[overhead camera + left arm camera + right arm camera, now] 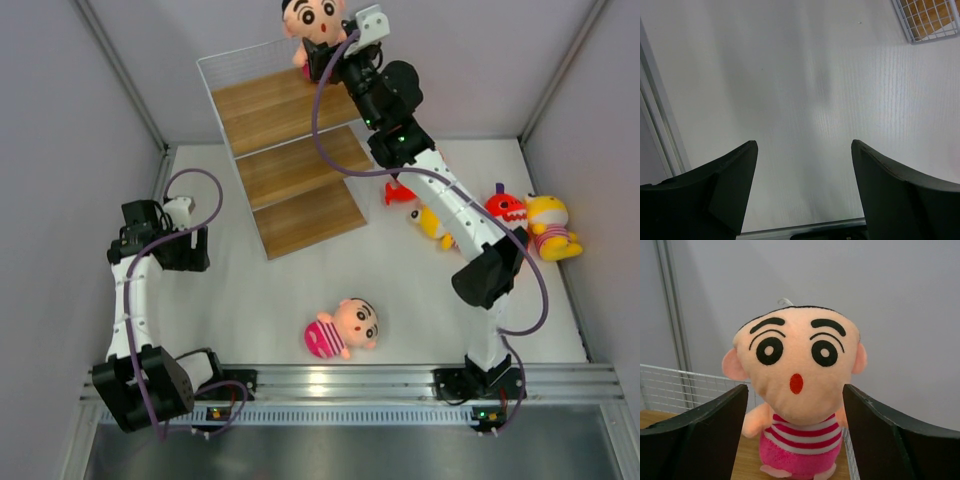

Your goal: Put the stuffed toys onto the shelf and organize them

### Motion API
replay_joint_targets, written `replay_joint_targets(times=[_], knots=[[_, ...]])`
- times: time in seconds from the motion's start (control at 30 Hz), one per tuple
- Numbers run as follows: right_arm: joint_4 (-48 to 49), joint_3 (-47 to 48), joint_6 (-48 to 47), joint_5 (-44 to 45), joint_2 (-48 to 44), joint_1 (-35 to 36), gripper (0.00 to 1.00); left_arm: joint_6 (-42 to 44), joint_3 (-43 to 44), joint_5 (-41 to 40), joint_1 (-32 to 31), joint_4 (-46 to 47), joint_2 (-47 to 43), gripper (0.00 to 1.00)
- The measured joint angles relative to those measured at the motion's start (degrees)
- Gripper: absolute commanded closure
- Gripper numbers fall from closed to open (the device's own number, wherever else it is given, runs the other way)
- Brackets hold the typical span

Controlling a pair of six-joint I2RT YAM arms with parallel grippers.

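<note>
A boy doll (318, 22) in a pink striped outfit stands upright on the top board of the shelf (290, 170), at its back right corner. My right gripper (333, 58) is open just in front of it. In the right wrist view the doll (797, 370) faces the camera between the spread fingers of my right gripper (795, 386), and they do not press on it. My left gripper (190, 250) is open and empty over the bare table on the left, and also shows in its wrist view (804, 145). A second boy doll (345, 328) lies on the table near the front.
To the right of the shelf lie a red shark (507, 208), a yellow doll (550, 227), another red shark (400, 192) and a yellow doll (432, 222), the first two partly under my right arm. A shelf corner (930, 20) shows in the left wrist view.
</note>
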Motion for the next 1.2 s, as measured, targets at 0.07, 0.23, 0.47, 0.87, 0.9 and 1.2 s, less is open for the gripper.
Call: replay_joint_targets(times=[0.07,0.23,0.47,0.87,0.9,1.2], knots=[[-0.2,0.0,0.1,-0.4,-0.8,0.0,0.2,0.0,0.0,0.0,0.0,0.0,0.0,0.19],[-0.2,0.0,0.3,-1.0,-2.4,0.0,0.2,0.0,0.0,0.0,0.0,0.0,0.0,0.19],[-0.5,0.0,0.8,-1.0,-2.9,0.0,0.2,0.0,0.0,0.0,0.0,0.0,0.0,0.19],[-12.9,-18.1,9.9,2.8,-20.7,0.9,0.27,0.0,0.0,-0.1,0.0,-0.3,0.0,0.19],[-15.0,-22.7,11.5,3.9,-25.9,1.7,0.27,0.0,0.0,-0.2,0.0,-0.4,0.0,0.19],[-36.0,-48.5,27.2,7.3,-58.8,9.1,0.32,1.5,0.4,-0.3,0.0,-4.2,0.0,0.2]])
